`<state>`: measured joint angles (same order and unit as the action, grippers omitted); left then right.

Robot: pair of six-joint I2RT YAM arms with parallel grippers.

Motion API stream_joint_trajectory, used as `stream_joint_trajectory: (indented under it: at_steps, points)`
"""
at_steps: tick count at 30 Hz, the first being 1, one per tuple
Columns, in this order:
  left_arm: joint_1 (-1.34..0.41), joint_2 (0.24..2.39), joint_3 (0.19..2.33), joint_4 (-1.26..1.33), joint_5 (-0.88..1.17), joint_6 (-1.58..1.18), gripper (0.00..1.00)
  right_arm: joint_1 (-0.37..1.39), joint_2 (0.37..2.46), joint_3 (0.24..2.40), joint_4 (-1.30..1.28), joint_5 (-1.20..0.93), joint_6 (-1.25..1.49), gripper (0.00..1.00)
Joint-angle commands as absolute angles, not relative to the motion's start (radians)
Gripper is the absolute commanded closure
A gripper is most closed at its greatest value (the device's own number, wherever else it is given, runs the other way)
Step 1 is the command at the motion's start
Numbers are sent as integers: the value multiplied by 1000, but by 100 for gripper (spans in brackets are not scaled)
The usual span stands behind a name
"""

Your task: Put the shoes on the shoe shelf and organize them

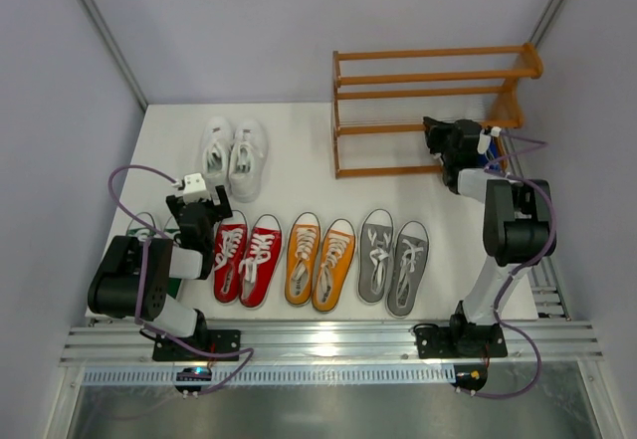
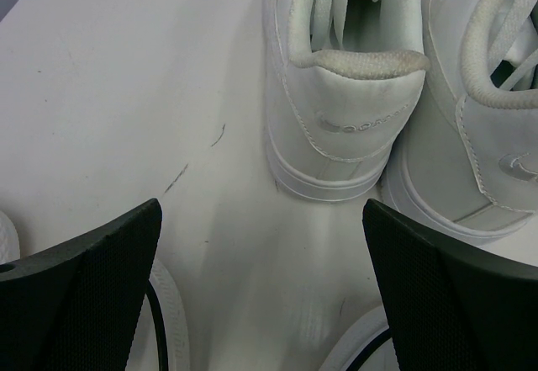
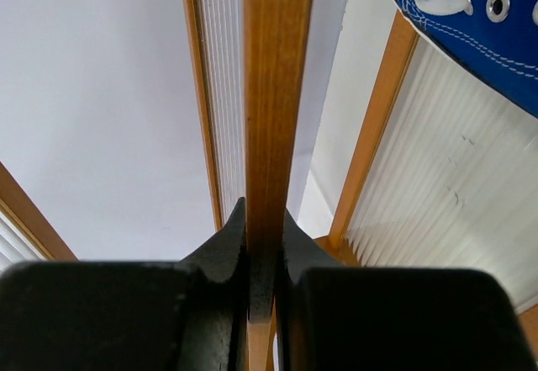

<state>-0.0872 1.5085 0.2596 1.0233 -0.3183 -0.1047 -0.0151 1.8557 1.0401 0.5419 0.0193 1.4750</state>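
Sneakers lie in pairs on the white table (image 1: 299, 150). The white lace-up pair (image 1: 232, 157) sits heels-first just ahead of the left gripper (image 2: 262, 219), whose black jaws stand wide apart, touching nothing. Red pair (image 1: 247, 258), orange pair (image 1: 319, 263) and grey pair (image 1: 392, 262) follow. The right gripper (image 3: 262, 211) is opening around a slat of the orange-brown wooden shoe shelf (image 1: 428, 91), with a blue sneaker (image 3: 475, 26) just beside it.
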Motion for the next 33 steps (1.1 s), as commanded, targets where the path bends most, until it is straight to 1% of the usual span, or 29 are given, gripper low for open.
stream_joint_trajectory:
  at_steps: [1, 2, 3, 4, 5, 6, 7, 9, 11, 12, 13, 15, 16, 17, 18, 19, 20, 21, 24, 25, 26, 28, 30, 33]
  points:
    - [-87, 1490, 279, 1071, -328, -110, 0, -18, 1798, 987, 526, 41, 1361, 88]
    - [-86, 1489, 279, 1069, -328, -110, 0, -18, 1786, 977, 520, 34, 1361, 65]
    - [-86, 1488, 279, 1069, -328, -110, 0, -18, 1745, 967, 505, 38, 1356, 52]
    - [-86, 1486, 281, 1065, -327, -110, 0, -18, 1720, 956, 462, 46, 1342, 41]
    - [-86, 1485, 279, 1063, -327, -110, 0, -18, 1689, 931, 442, 55, 1330, 32]
    - [-86, 1486, 281, 1063, -327, -112, 0, -18, 1660, 919, 424, 64, 1313, 16]
    - [-87, 1486, 281, 1062, -327, -112, 0, -21, 1602, 893, 391, 64, 1298, 10]
    - [-86, 1488, 279, 1066, -327, -110, 0, -29, 1548, 864, 370, 33, 1234, 2]
    - [-86, 1488, 279, 1072, -328, -110, 0, -48, 1476, 833, 316, -24, 1160, 0]
    - [-87, 1491, 279, 1074, -328, -110, 0, -51, 1454, 836, 281, -93, 1116, 0]
    - [-86, 1493, 278, 1078, -328, -110, 0, -49, 1427, 874, 147, -125, 1050, 0]
    - [-86, 1493, 279, 1080, -330, -109, 0, -17, 1396, 917, -15, -181, 846, 0]
    - [-86, 1494, 278, 1081, -328, -109, 0, 0, 1378, 940, -173, -186, 780, 0]
    - [-87, 1494, 278, 1081, -328, -110, 0, 38, 1326, 946, -251, -157, 720, 0]
    - [-87, 1494, 278, 1083, -330, -109, 0, 128, 1297, 950, -326, -109, 616, 0]
    - [-86, 1493, 276, 1083, -328, -109, 0, 171, 1260, 943, -448, -6, 583, 0]
    - [-86, 1494, 276, 1085, -328, -109, 0, 222, 1199, 936, -497, 39, 560, 0]
    - [-86, 1494, 278, 1081, -330, -109, 0, 289, 1163, 924, -540, 64, 557, 0]
    - [-86, 1496, 276, 1089, -331, -107, 0, 415, 1051, 882, -685, 135, 599, 0]
    - [-87, 1496, 278, 1088, -331, -109, 0, 442, 1028, 881, -772, 153, 616, 0]
    - [-86, 1496, 276, 1089, -331, -109, 0, 468, 1005, 882, -819, 205, 636, 0]
    - [-87, 1494, 278, 1088, -331, -107, 0, 538, 948, 882, -927, 242, 714, 0]
    - [-87, 1496, 278, 1089, -331, -109, 0, 574, 924, 868, -972, 270, 768, 0]
    - [-87, 1494, 278, 1088, -330, -109, 0, 618, 920, 818, -970, 252, 828, 0]
